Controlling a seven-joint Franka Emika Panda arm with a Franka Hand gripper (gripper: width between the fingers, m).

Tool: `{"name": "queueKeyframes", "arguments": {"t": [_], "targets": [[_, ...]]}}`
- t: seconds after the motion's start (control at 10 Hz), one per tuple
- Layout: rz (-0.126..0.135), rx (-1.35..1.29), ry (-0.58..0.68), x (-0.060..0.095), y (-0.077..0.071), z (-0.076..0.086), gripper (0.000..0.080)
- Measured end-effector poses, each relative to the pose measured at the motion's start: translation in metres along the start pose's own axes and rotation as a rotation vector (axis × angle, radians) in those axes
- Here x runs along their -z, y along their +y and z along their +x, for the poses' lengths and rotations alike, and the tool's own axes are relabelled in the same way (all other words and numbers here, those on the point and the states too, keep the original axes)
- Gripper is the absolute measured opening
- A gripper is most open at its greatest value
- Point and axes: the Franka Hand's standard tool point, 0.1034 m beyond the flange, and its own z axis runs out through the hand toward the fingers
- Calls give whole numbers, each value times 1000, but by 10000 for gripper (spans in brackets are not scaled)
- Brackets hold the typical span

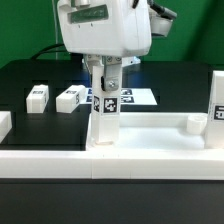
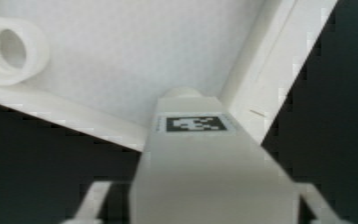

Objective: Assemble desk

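Observation:
My gripper [image 1: 106, 80] is shut on a white square-section leg [image 1: 104, 112], which it holds upright with a tag facing the camera. The leg's lower end rests at the exterior view's left corner of the white desk slab [image 1: 150, 128]. In the wrist view the leg [image 2: 202, 165] fills the middle, a finger [image 2: 101, 200] pressed on each side. Beyond it lie the slab's raised rim [image 2: 274, 60] and a round socket [image 2: 5, 50]. Another tagged leg [image 1: 217, 100] stands upright at the slab's right end, near a raised corner socket [image 1: 192, 124].
Two loose white legs [image 1: 38, 97] [image 1: 68, 99] lie on the black table at the exterior view's left. The marker board [image 1: 140, 97] lies behind the gripper. A long low white rail [image 1: 60, 160] runs along the front, with a white end piece [image 1: 5, 122] at far left.

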Motion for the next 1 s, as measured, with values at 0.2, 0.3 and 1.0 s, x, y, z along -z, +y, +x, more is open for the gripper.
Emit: {"name": "queueKeyframes", "arguments": {"t": [0.2,0.3,1.0], "targets": [[-35,115,-15,-1,-2,-7,609],[-34,241,-17,-1,-3,-7,637],[-39,804,-28,-2,-6,-8,649]]}}
